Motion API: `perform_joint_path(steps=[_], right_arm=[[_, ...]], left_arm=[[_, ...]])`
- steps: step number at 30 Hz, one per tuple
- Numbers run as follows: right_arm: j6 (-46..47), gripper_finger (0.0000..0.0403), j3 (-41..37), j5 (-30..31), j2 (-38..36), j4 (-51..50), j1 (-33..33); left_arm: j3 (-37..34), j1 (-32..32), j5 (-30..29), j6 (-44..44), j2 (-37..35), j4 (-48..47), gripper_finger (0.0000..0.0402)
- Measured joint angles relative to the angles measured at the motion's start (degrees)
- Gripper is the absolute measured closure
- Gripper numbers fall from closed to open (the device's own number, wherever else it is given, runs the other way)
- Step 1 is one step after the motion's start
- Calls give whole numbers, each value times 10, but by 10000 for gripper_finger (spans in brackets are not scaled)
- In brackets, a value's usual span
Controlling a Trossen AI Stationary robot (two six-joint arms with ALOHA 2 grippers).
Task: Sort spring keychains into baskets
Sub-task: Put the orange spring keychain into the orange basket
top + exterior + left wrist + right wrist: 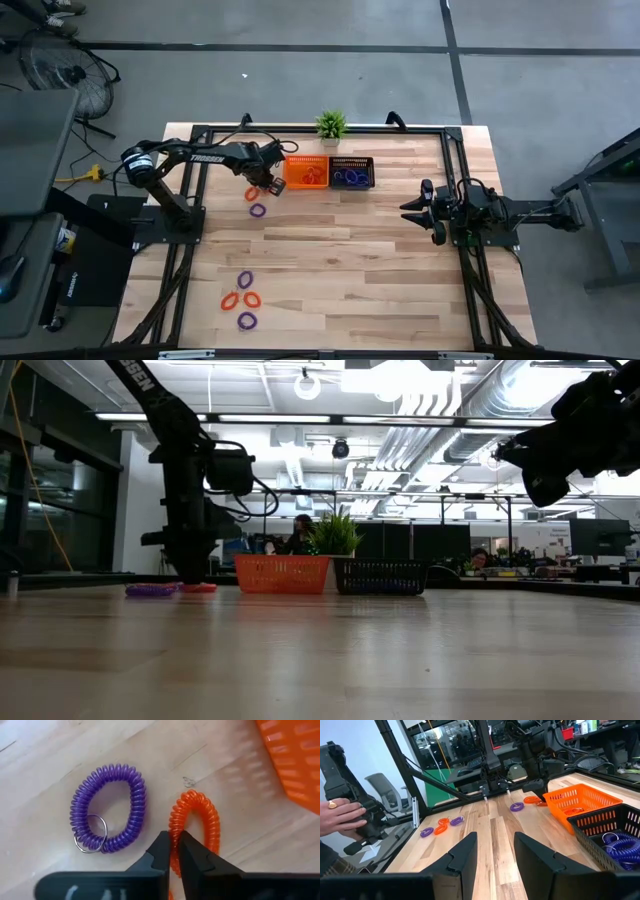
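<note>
While the left gripper (172, 851) sits right down at the tabletop, its two dark fingers are pinched narrowly together on the near rim of an orange keychain (195, 827), the coil running between the fingertips. Just beside that loop, not touching it, lies a purple keychain (109, 807) with a metal ring (91, 834) hooked through its coil. Off to the other side, close by, is the corner of the orange basket (292, 762).

From overhead, the left gripper (266, 180) is parked just off the left end of the orange basket (306, 172), with the held orange loop at the fingers and the purple one (258, 210) a little nearer the table's front edge. The black basket (352, 172) stands right against the orange one, purple coils inside it, orange coils in its neighbour. A small green plant (331, 125) stands just behind the pair.

Well apart, toward the front left of the table (400, 270), a cluster of loose keychains (244, 298) waits, orange and purple mixed.

Over on the right side, the right gripper (492, 851) hovers above the wood with its fingers parted and nothing between them. Beyond the table in that arm's view, a person's hand (337, 817) rests on a dark device.
</note>
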Motion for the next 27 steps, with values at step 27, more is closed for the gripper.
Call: perform_joint_path(steps=[27], right_arm=[[0,279,0,1,0,0,0]], left_arm=[[-3,0,37,146,-233,-52,392]])
